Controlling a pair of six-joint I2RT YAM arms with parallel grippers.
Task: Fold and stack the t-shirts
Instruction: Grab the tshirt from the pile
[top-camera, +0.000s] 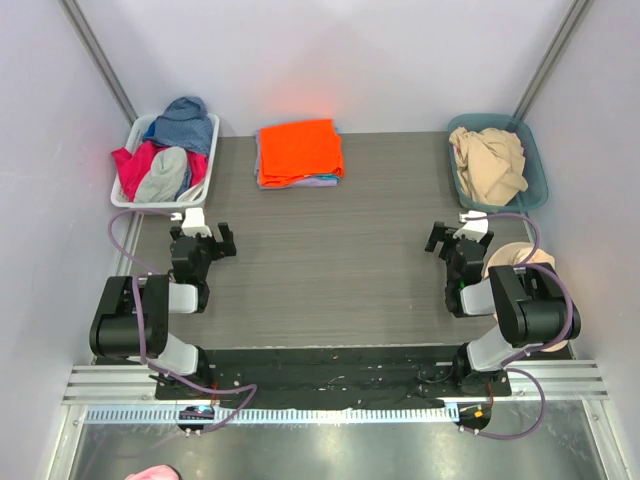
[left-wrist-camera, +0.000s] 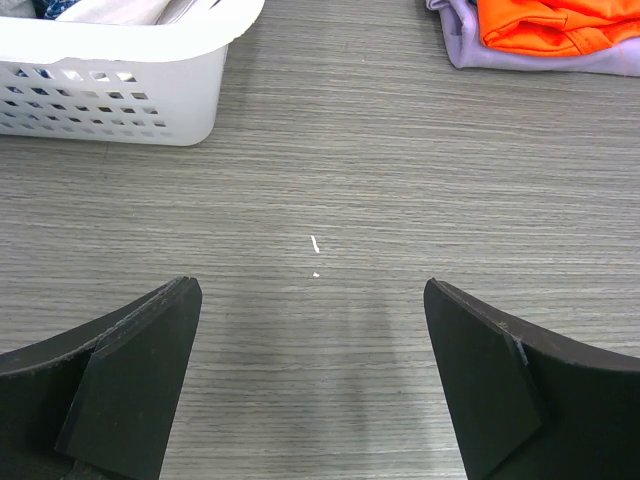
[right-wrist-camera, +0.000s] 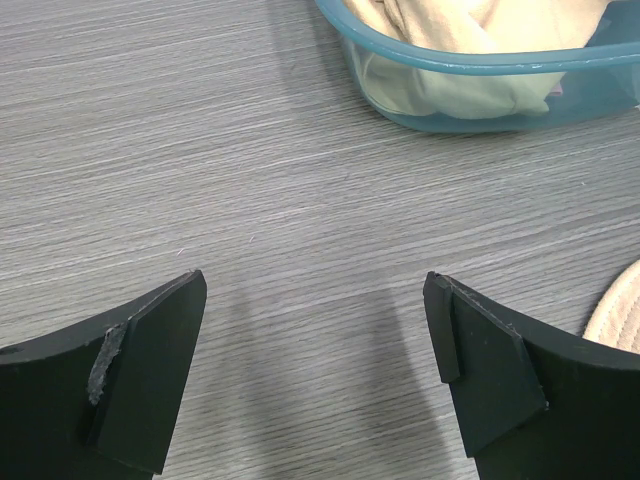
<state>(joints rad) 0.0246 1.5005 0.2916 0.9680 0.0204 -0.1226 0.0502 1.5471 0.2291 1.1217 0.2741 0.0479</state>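
Note:
A folded bright orange t-shirt (top-camera: 299, 150) tops a stack at the table's back middle, with a lavender shirt (top-camera: 320, 181) under it; both show in the left wrist view, orange (left-wrist-camera: 560, 25) on lavender (left-wrist-camera: 470, 40). A crumpled tan shirt (top-camera: 489, 163) lies in the teal bin (top-camera: 535, 165), also in the right wrist view (right-wrist-camera: 470, 30). A white basket (top-camera: 128, 165) at back left holds pink (top-camera: 135, 160), blue and grey clothes. My left gripper (top-camera: 203, 240) is open and empty over bare table (left-wrist-camera: 312, 300). My right gripper (top-camera: 452, 238) is open and empty (right-wrist-camera: 315, 300).
The white basket's wall (left-wrist-camera: 110, 95) stands just ahead-left of the left gripper. The teal bin's rim (right-wrist-camera: 480, 65) is ahead-right of the right gripper. A round tan woven object (top-camera: 515, 258) lies by the right arm. Grey walls enclose the table.

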